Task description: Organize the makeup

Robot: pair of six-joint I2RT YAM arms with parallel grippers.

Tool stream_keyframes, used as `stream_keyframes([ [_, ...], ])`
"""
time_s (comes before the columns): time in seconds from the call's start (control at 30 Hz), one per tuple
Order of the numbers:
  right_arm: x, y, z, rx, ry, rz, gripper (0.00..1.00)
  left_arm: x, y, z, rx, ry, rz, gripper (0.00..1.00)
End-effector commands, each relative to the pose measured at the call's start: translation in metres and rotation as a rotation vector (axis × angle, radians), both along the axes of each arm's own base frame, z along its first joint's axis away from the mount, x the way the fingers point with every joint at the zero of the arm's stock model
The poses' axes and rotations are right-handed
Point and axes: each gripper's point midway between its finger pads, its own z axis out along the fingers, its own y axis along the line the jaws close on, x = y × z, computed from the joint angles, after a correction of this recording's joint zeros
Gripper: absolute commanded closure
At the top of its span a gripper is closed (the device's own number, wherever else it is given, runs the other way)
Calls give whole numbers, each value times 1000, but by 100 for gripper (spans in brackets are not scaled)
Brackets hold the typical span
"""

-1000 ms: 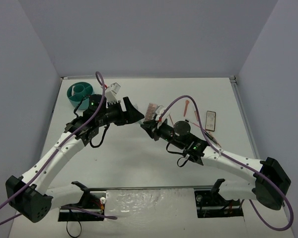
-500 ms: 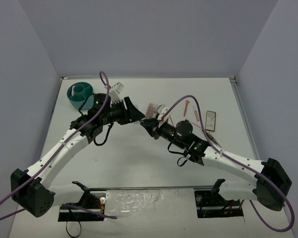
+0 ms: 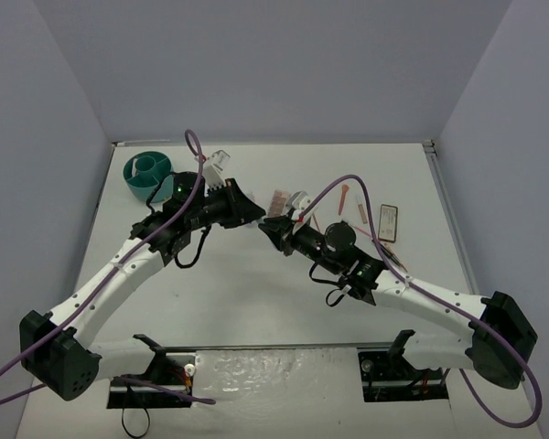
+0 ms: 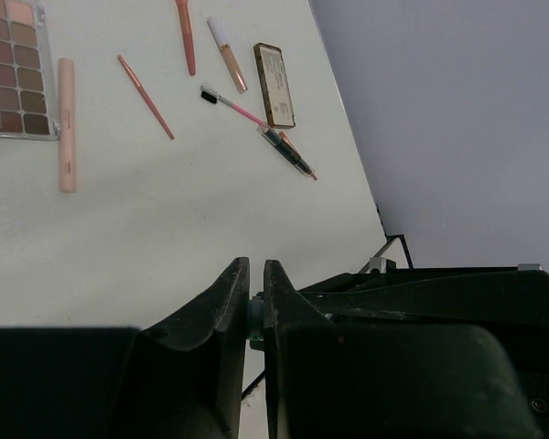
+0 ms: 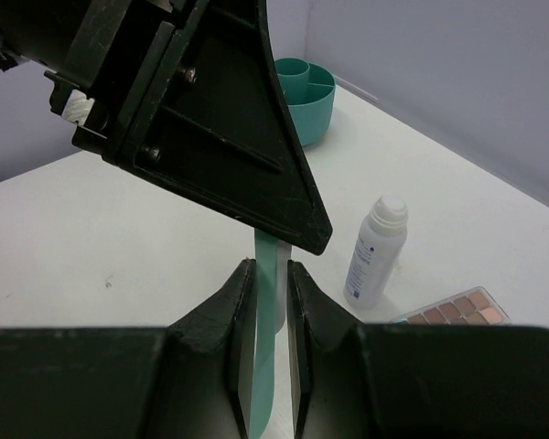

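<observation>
- 2 grippers pinch 1 teal stick [image 5: 266,302]: right gripper [image 5: 269,267] low, left gripper [image 4: 255,270] at its top; a handover, likely.
- Next: right releases, left carries toward teal tub [image 5: 306,119] at 10 o'clock.

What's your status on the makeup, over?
Both shut on the teal stick: left gripper, right gripper. Stick bridges the two. White bottle nearby, apart, not blocking.

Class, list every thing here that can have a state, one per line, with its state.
Left gripper, shut on the teal stick.
Right gripper, shut on the same stick.
White bottle, upright, cap on.
Palette, lying flat, shades facing up.
Compact, lying flat.
Teal tub, upright.
</observation>
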Motion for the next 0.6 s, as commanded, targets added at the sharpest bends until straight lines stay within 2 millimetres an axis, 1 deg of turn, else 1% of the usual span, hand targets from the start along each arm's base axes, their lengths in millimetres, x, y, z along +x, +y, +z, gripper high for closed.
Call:
stream_keyframes([
  [0.0, 6, 5, 46, 119, -78, -20, 66, 0, -1, 35, -18, -134, -14, 100],
  [0.03, 7, 5, 45, 116, -74, -25, 55, 1, 2, 33, 5, -139, -2, 100],
  [0.1, 9, 4, 44, 109, -66, -37, 37, 4, 10, 30, 51, -151, 26, 100],
  [0.23, 14, -5, 42, 89, -53, -84, 7, 16, 34, 25, 177, -170, 124, 100],
  [0.27, 16, -7, 37, 69, -37, -97, 2, 19, 40, 26, 212, -188, 138, 100],
  [0.37, 23, -18, 29, 24, -8, -147, 0, 35, 74, 30, 334, -217, 252, 100],
  [0.43, 31, -30, 23, 6, 17, -212, 0, 47, 99, 36, 399, -229, 333, 100],
  [0.5, 38, -44, 15, -14, 44, -268, 0, 59, 135, 42, 485, -235, 437, 100],
  [0.53, 38, -48, 14, -10, 57, -282, 0, 67, 152, 52, 498, -243, 492, 100],
  [0.57, 40, -55, 7, -8, 91, -305, 0, 75, 180, 62, 539, -252, 575, 100],
])
